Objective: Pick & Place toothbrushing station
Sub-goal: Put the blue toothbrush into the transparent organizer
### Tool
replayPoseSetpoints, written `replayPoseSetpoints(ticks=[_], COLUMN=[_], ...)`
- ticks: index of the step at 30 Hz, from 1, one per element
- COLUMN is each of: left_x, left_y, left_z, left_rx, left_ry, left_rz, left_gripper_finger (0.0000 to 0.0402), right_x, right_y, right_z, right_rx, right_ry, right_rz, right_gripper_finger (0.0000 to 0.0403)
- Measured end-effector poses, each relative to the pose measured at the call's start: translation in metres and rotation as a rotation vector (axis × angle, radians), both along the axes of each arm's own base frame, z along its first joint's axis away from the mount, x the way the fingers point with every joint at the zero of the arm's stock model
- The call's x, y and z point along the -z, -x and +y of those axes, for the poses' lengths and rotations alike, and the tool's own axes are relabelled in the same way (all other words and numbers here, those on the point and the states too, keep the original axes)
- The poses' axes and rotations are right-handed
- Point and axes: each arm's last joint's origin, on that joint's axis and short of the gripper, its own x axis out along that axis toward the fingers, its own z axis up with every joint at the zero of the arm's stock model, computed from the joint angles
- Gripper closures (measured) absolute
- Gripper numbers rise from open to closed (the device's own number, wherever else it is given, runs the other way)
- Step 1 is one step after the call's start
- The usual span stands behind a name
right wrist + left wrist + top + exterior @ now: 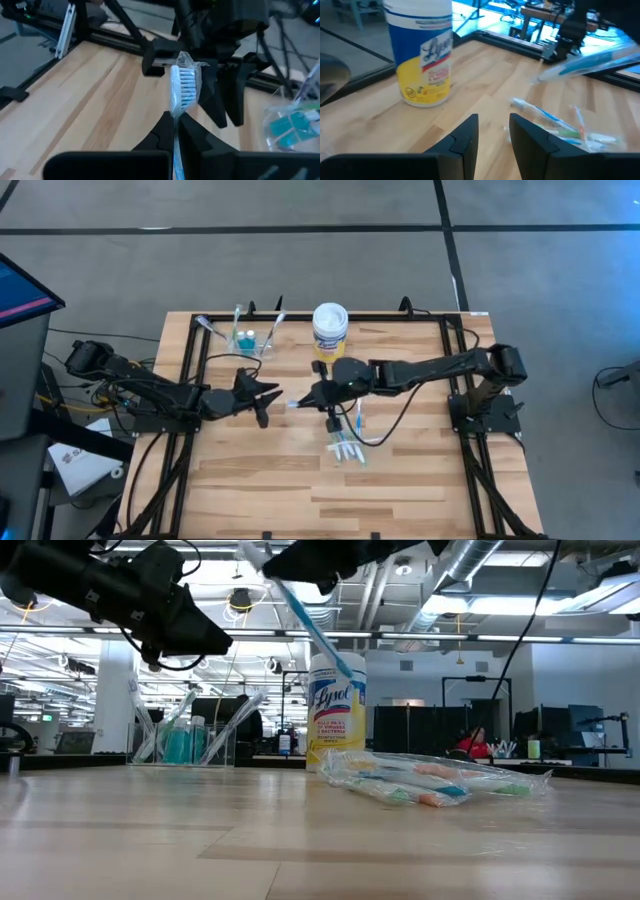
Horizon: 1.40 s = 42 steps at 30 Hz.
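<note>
From above, the right hand (303,400) grips a wrapped blue toothbrush (293,404) over mid-worktop (400,490), facing the left hand (268,394). The low view shows a bag of toothbrushes (440,780) beside the Lysol tub (336,710). In the left wrist view its fingers (470,137) stand apart, empty.

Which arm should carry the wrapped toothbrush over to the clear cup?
Right, probably: the right claw is shut on the wrapped toothbrush. The left claw is open and empty, though nearer the clear cup.
</note>
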Motion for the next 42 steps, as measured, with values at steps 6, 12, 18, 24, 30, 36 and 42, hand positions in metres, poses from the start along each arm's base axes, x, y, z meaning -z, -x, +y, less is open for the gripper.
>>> replayPoseSetpoints(ticks=[6, 12, 18, 24, 30, 36, 42], left_x=[-0.002, -0.011, -0.022, -0.031, -0.043, -0.053, -0.056], left_y=[0.0, -0.002, -0.004, -0.004, -0.004, -0.004, -0.006], left_z=[0.001, 0.001, 0.0, 0.0, -0.003, 0.001, 0.009], left_rx=[-0.031, -0.006, 0.002, 0.022, 0.127, 0.173, 0.231], left_ry=[-0.032, -0.137, -0.225, -0.308, -0.385, -0.417, -0.427], left_rz=[-0.01, -0.041, -0.093, -0.131, -0.231, -0.334, -0.377], left_gripper_finger=[0.0297, 0.0297, 0.0297, 0.0297, 0.0297, 0.0297, 0.0297], right_x=[-0.009, -0.016, -0.026, -0.036, -0.041, -0.044, -0.045], right_y=[-0.002, -0.006, -0.008, -0.009, -0.009, -0.009, -0.009], right_z=[-0.008, -0.019, -0.025, -0.027, -0.03, -0.03, -0.03], right_rx=[0.014, 0.002, -0.011, -0.009, -0.004, -0.003, -0.004], right_ry=[-0.007, -0.066, -0.078, -0.085, -0.086, -0.093, -0.093], right_rz=[-0.09, -0.17, -0.279, -0.375, -0.425, -0.464, -0.472], right_gripper_finger=[0.0403, 0.0403, 0.0403, 0.0403, 0.0402, 0.0402, 0.0402])
